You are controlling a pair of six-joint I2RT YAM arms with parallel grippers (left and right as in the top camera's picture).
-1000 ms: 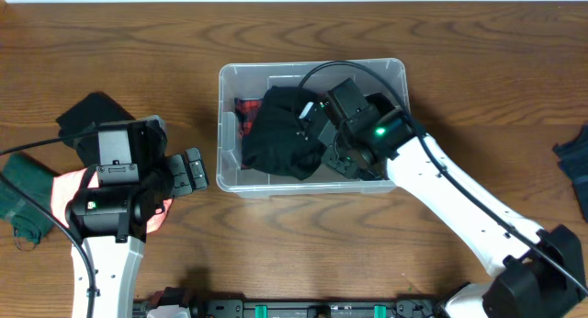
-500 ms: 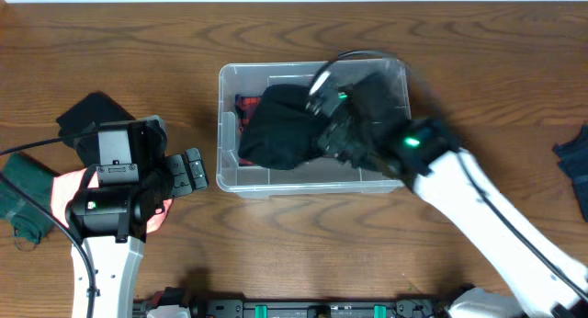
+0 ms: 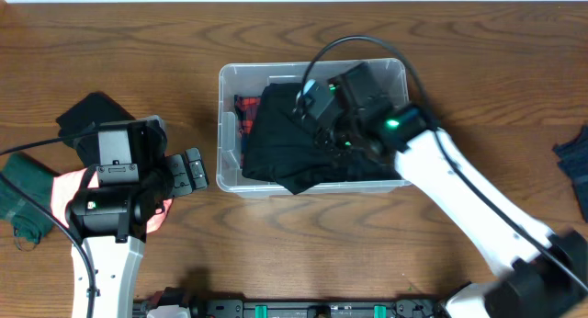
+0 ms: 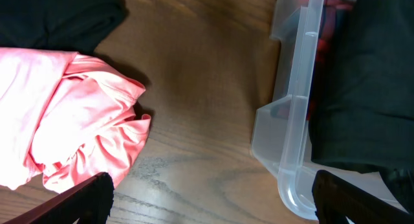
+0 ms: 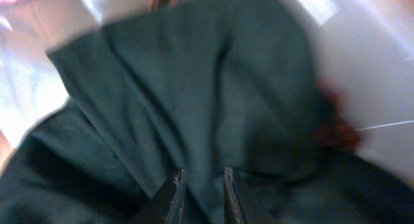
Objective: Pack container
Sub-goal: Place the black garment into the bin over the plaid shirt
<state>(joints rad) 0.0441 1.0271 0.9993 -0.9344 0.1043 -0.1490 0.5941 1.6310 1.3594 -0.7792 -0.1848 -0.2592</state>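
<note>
The container point(image 3: 223, 125) is a clear plastic bin in the middle of the table; its left end shows in the left wrist view point(image 4: 294, 120). A dark garment point(image 3: 276, 148) fills most of it and drapes over the front rim, on top of a red plaid cloth point(image 3: 245, 111). My right gripper point(image 3: 320, 125) is above the bin, shut on a fold of the dark garment point(image 5: 194, 88), with the cloth pinched between its fingers point(image 5: 200, 185). My left gripper point(image 3: 193, 169) is open and empty over bare wood point(image 4: 210, 198) left of the bin.
A pink garment point(image 3: 62, 194) lies under my left arm and shows in the left wrist view point(image 4: 71, 120), with a black garment point(image 3: 92, 116) behind it. A dark green cloth point(image 3: 18, 194) lies at the far left. A dark blue cloth point(image 3: 574, 162) lies at the right edge.
My right gripper has risen over the bin with the dark garment, which is now spread wider and hangs over the front rim. The left arm has not moved.
</note>
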